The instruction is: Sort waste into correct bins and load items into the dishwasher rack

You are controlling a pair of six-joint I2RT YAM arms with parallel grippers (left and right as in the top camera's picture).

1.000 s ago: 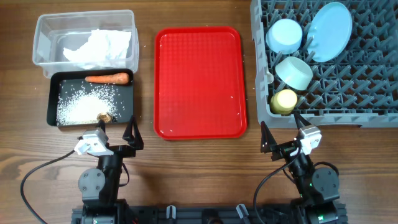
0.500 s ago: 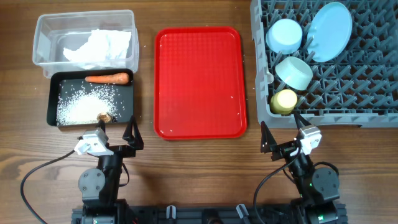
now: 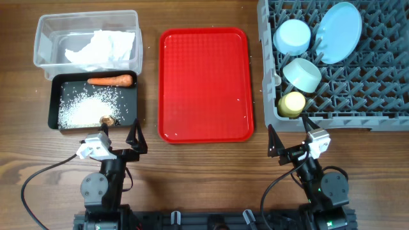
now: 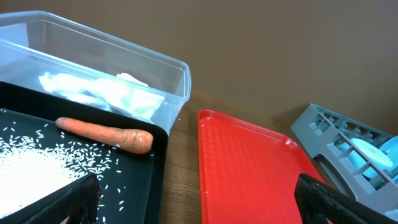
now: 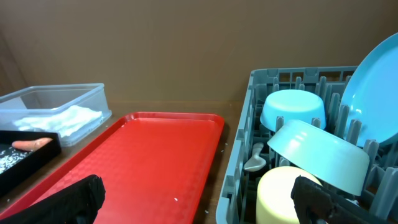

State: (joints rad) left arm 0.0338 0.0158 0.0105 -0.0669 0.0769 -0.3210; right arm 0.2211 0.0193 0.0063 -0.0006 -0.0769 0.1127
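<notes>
The grey dishwasher rack (image 3: pixel 358 96) at the right holds the pale blue plate (image 3: pixel 339 32), pale blue bowl (image 3: pixel 292 36), mint-green bowl (image 3: pixel 302 75), yellow cup (image 3: pixel 292 104) and white spoon (image 5: pixel 254 158). The clear bin (image 3: pixel 48 29) holds crumpled white napkins (image 3: pixel 102 48). The black bin (image 3: pixel 56 86) holds rice (image 3: pixel 83 108), the carrot (image 3: pixel 112 80) and a brown lump (image 3: pixel 107 120). The snack wrapper is not visible. My left gripper (image 3: pixel 120 137) is open and empty near the table's front. My right gripper (image 3: pixel 289 135) is open and empty below the rack.
A flat red tray (image 3: pixel 204 83) lies in the middle with a few stray rice grains on it. Bare wooden table (image 3: pixel 204 166) runs along the front between the two arm bases.
</notes>
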